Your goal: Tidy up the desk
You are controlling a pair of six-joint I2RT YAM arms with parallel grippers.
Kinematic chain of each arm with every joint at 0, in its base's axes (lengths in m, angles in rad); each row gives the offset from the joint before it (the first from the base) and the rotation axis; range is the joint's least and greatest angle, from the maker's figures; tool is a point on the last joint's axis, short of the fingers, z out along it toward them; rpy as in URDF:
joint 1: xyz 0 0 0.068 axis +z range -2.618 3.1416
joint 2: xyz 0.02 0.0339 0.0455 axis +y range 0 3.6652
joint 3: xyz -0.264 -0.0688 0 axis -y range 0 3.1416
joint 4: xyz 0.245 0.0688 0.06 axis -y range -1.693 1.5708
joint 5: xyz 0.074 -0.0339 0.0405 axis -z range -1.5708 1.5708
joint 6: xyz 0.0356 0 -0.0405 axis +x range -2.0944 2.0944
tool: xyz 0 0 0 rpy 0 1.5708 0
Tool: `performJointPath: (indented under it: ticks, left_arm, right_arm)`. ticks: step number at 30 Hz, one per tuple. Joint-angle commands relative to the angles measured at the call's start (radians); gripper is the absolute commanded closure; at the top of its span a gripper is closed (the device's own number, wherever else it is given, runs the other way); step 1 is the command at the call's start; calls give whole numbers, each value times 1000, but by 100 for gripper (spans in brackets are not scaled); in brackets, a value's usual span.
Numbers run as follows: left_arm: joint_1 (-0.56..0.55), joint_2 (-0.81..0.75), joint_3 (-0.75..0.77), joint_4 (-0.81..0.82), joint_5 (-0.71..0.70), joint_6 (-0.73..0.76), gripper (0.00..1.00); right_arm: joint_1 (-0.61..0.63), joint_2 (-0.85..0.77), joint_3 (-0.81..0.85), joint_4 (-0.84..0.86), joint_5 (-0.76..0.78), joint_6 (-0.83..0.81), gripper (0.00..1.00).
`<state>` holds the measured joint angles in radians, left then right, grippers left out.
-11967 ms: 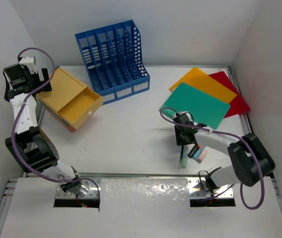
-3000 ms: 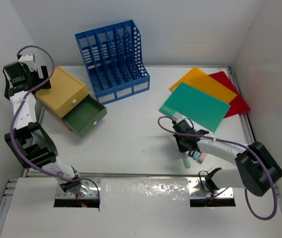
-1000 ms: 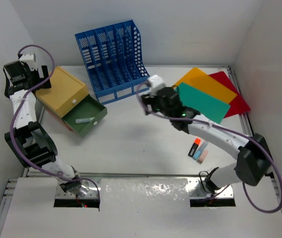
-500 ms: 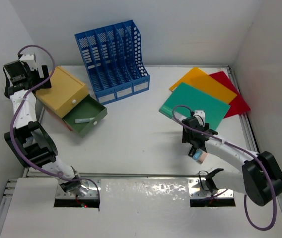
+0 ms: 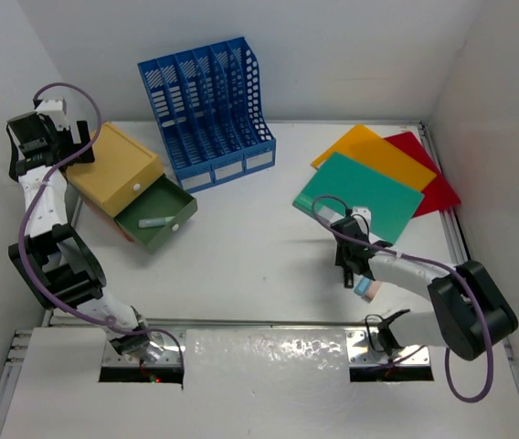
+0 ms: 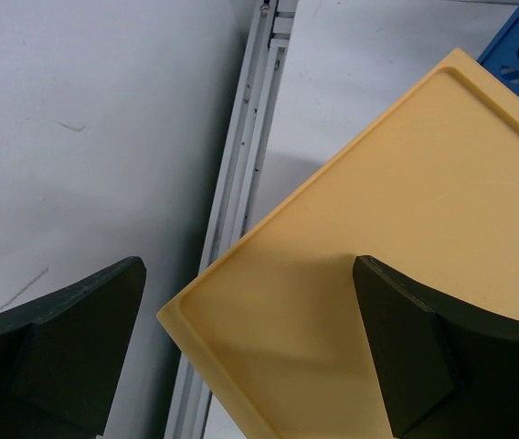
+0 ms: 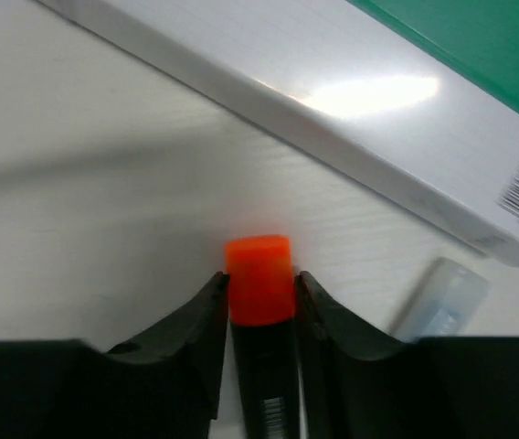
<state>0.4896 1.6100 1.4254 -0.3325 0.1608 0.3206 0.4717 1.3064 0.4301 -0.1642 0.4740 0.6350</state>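
Observation:
The white desk (image 5: 241, 265) holds a yellow drawer box (image 5: 118, 169) at the left, with its green drawer (image 5: 174, 203) pulled open. A pale green highlighter (image 5: 156, 222) lies in the drawer. My right gripper (image 5: 351, 267) is low on the desk below the green folder (image 5: 360, 194). In the right wrist view it (image 7: 259, 302) is shut on an orange-capped highlighter (image 7: 259, 274) lying on the desk. My left gripper (image 5: 36, 137) hangs open and empty over the box's far left corner (image 6: 333, 302).
A blue slotted file rack (image 5: 209, 105) stands at the back. Orange (image 5: 374, 155) and red (image 5: 428, 178) folders lie under the green one at the right. A pale blue highlighter (image 5: 366, 288) lies beside my right gripper and also shows in the right wrist view (image 7: 442, 297).
The green drawer was opened and the pale green highlighter was put in it. My right gripper came back to the right and has closed on the orange highlighter. The left arm stayed.

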Motion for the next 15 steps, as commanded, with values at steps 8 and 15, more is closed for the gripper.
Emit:
performJointPath:
  ticks: [8, 15]
  left_arm:
    - [-13, 5, -3, -30, -1, 15, 3]
    - [-13, 7, 7, -36, -17, 18, 3]
  right_arm:
    - [74, 189, 64, 255, -498, -155, 100]
    - [281, 163, 332, 391, -472, -441, 100]
